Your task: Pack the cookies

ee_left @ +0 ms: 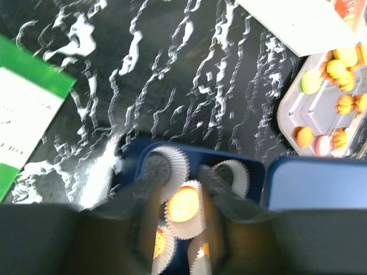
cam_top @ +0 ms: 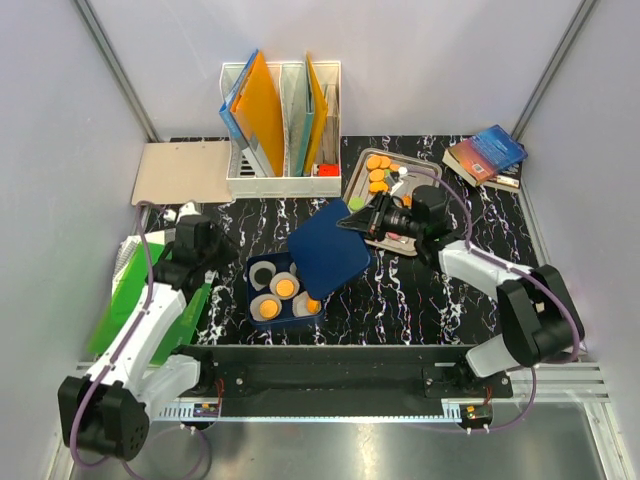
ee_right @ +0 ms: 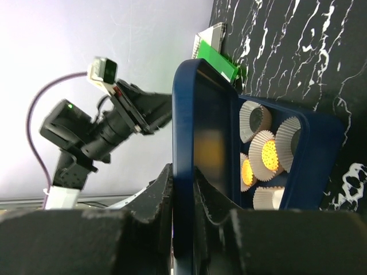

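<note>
A blue box (cam_top: pixel 252 292) holds white paper cups with orange cookies (cam_top: pixel 285 287) and a dark one (cam_top: pixel 263 274). My right gripper (cam_top: pixel 368 222) is shut on the edge of the blue lid (cam_top: pixel 330 252) and holds it tilted over the box's right side. In the right wrist view the jaws (ee_right: pixel 184 195) pinch the lid (ee_right: pixel 198 137), with the cupped cookies (ee_right: pixel 269 154) behind. My left gripper (cam_top: pixel 222 262) is open and empty beside the box. In its wrist view a cupped orange cookie (ee_left: pixel 183 203) shows beyond the fingers. More cookies (cam_top: pixel 377 175) lie on the metal tray (cam_top: pixel 352 180).
A white file organiser (cam_top: pixel 282 175) with folders stands at the back. Books (cam_top: pixel 485 155) lie at the back right and a beige board (cam_top: pixel 182 172) at the back left. A green packet (cam_top: pixel 130 290) lies under my left arm. The tray's cookies also show in the left wrist view (ee_left: pixel 338 69).
</note>
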